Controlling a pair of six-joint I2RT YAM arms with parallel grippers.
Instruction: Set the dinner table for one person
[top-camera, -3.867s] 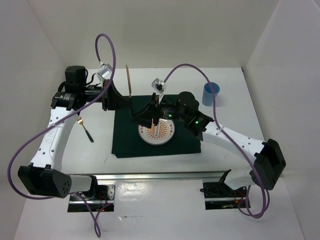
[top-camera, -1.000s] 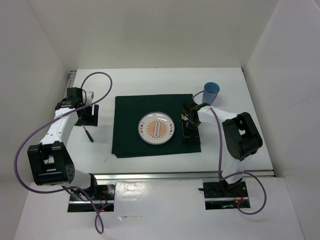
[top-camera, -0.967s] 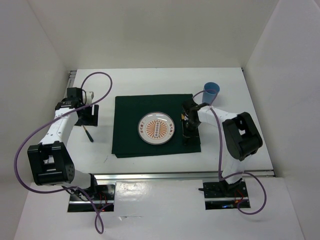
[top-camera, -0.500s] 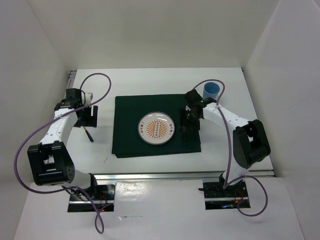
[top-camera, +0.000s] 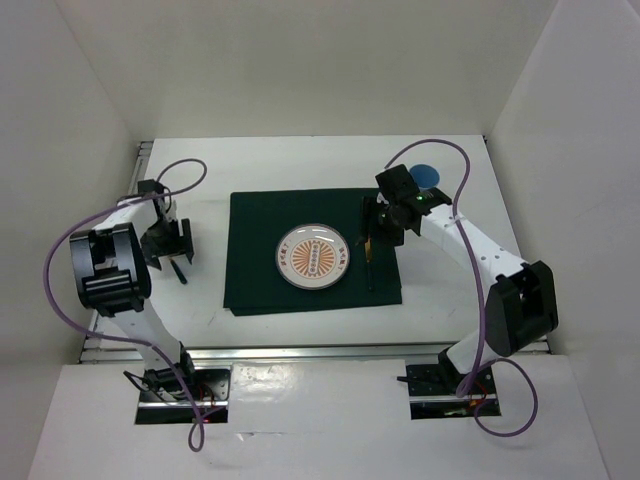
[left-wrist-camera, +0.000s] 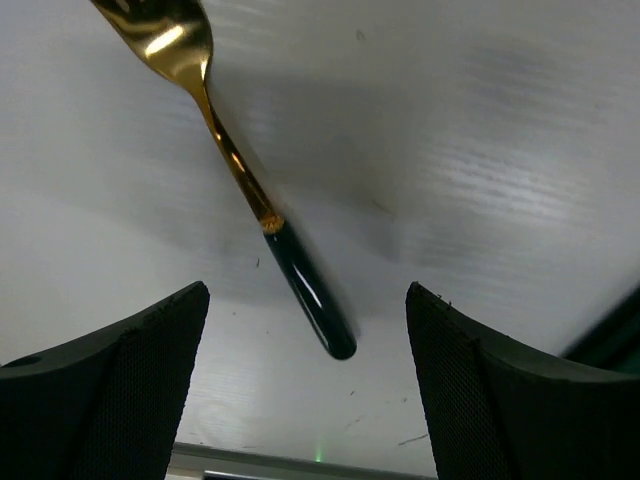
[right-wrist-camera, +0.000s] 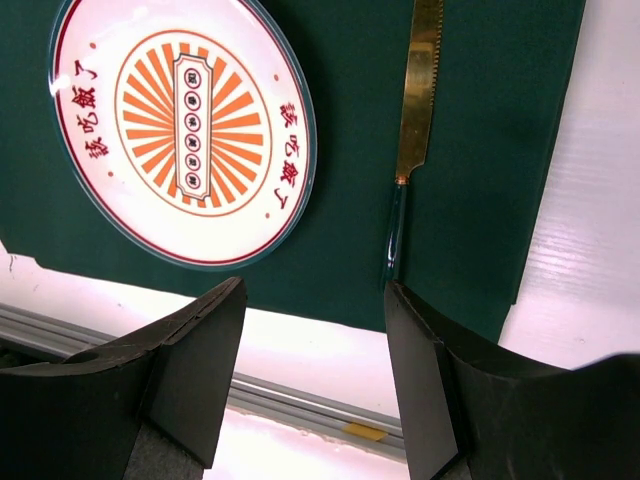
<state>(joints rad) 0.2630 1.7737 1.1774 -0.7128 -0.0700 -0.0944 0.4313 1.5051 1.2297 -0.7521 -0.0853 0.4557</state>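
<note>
Lengthwise near-to-far: knife, blade far.

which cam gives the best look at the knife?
Right wrist: the knife is close and sharp, with its serrated gold blade and dark handle clear, lying on the green cloth right of the plate. Top external shows the knife only as a thin line. Left wrist does not show it.
</note>
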